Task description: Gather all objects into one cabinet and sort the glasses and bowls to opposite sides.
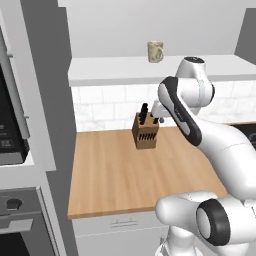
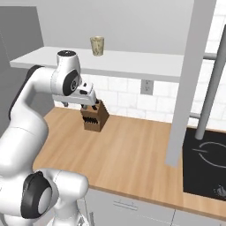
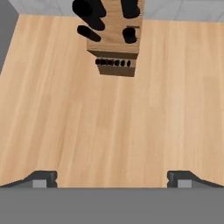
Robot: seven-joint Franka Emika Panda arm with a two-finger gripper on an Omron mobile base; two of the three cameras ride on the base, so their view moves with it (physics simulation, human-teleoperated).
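Bare wood of the desk [image 3: 109,131] lies closest under my tool [image 3: 112,179], whose two tips stand wide apart at the bottom corners of the hand view, holding and touching nothing. Ahead, at top centre, sits a knife block [image 3: 114,41]. One beige cup [image 1: 155,51] stands upright on the cabinet shelf [image 1: 115,70], top centre of the left base view, above and behind my tool, so I judge I must lift and tilt up to reach it.
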